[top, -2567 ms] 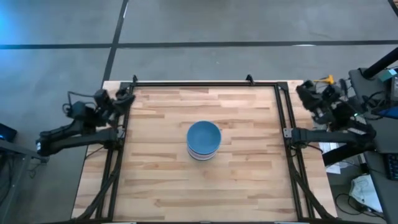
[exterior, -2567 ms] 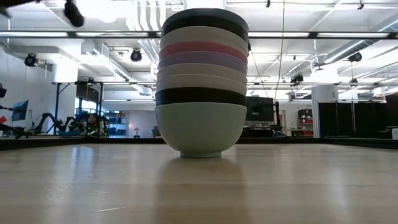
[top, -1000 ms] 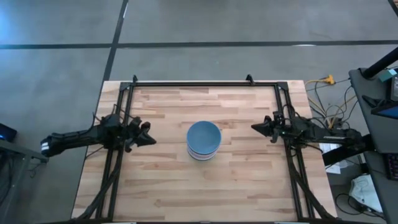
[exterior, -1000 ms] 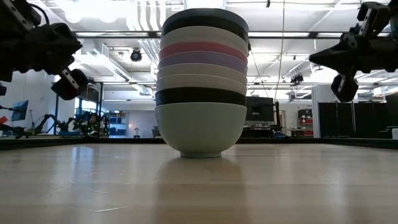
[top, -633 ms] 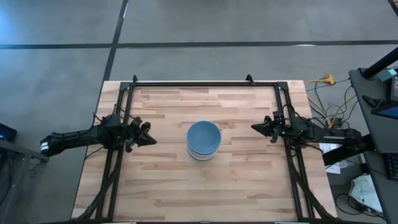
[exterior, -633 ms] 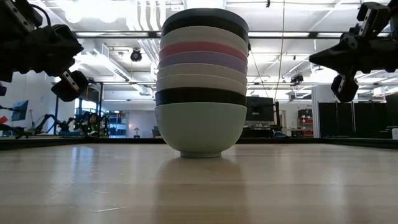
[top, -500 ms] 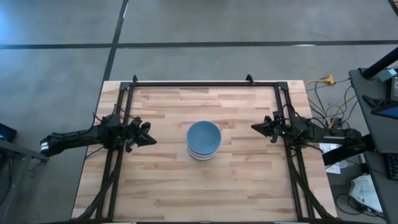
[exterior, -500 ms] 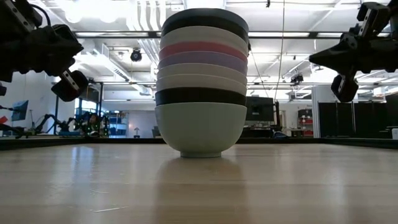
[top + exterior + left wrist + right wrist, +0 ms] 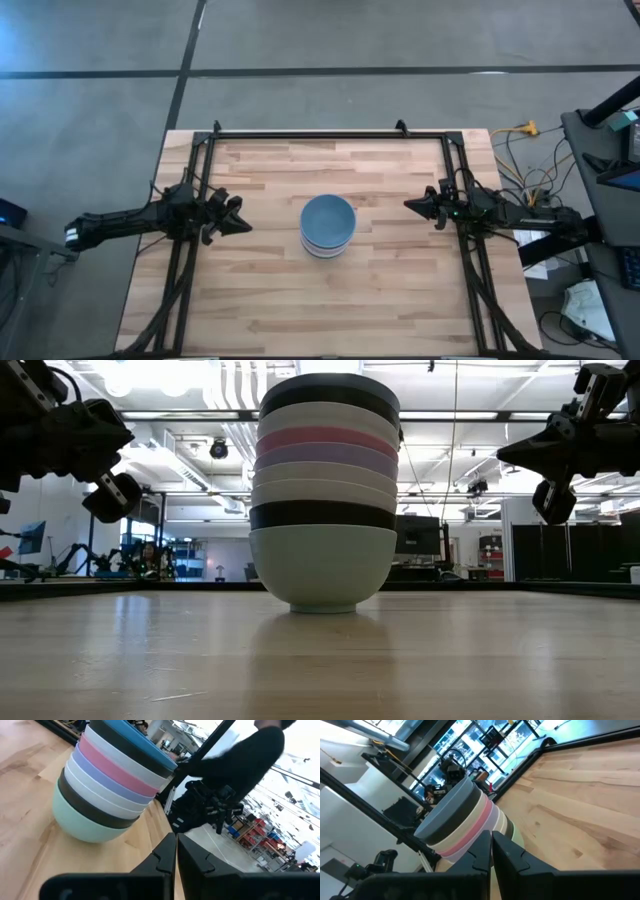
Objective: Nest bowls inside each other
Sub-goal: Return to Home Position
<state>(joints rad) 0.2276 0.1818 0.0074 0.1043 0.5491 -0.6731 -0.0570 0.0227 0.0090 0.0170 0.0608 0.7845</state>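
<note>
The bowls stand nested in one stack (image 9: pixel 327 226) at the middle of the table. In the low view the stack (image 9: pixel 325 490) reads from the bottom: mint green, black, two white, lavender, pink, white, black. The blue bowl (image 9: pixel 328 218) sits on top. The mint bowl's foot (image 9: pixel 322 605) rests on the wood. My left gripper (image 9: pixel 243 224) is shut and empty above the table left of the stack, pointing at it; its fingers show in the left wrist view (image 9: pixel 176 851). My right gripper (image 9: pixel 408 205) is shut and empty to the right of the stack; it shows in the right wrist view (image 9: pixel 491 846).
A black frame (image 9: pixel 320 134) runs along the table's far edge and down both sides. Cables and equipment (image 9: pixel 585 190) lie beyond the right edge. Bare wood (image 9: pixel 320 300) stretches all around the stack.
Some two seconds ago both arms were raised high over the table's left and right edges. They have swung down and in and point at the stack. In the last second they have kept still, and the stack has not moved.
</note>
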